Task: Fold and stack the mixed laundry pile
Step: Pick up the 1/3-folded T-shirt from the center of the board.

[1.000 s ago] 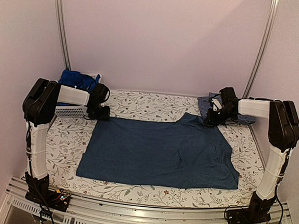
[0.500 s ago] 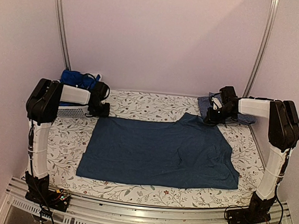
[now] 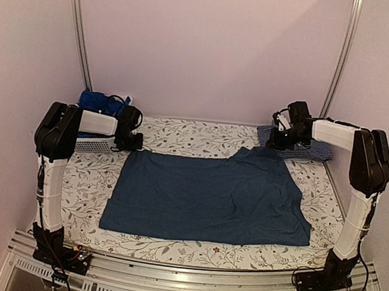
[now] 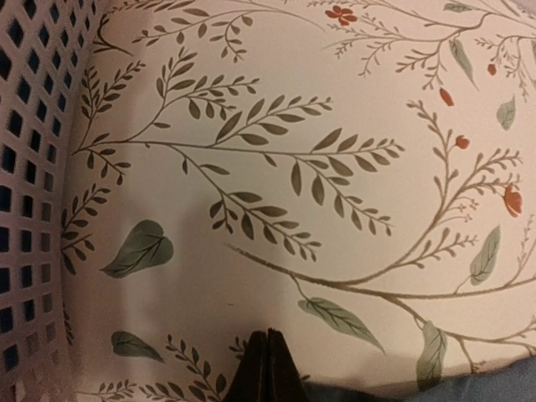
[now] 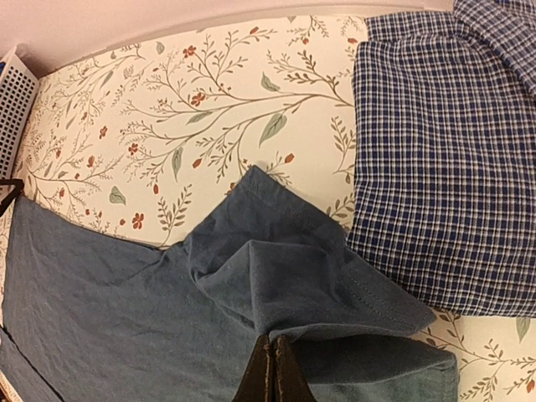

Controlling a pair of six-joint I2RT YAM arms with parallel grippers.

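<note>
Both grippers are pressed together. Right gripper (image 5: 272, 345) pinches the far right corner of the T-shirt (image 3: 207, 198), with fabric tented up to the tips and raised off the tabletop (image 3: 182, 134). Left gripper (image 4: 268, 335) sits low at the T-shirt's far left corner. Navy fabric shows right by the tips, but can't tell if any is caught.

T-shirt lies spread flat across mid tabletop, with some wrinkles on its right half. Checked shirt (image 5: 435, 167) lies at the far right corner, just beside the raised corner and maybe touching it. Blue garment (image 3: 96, 101) sits in the basket (image 4: 25, 167) at far left.

Progress looks early. Checked shirt looks set aside, maybe folded already. T-shirt is flattened but has no fold yet. Blue garment is untouched, and nothing is stacked.

Room: bare floral strip runs along the far edge between the grippers. Basket wall is close to the left gripper and checked shirt crowds the right. Only a thin margin remains at the near edge, so folding toward the near side looks cramped.
</note>
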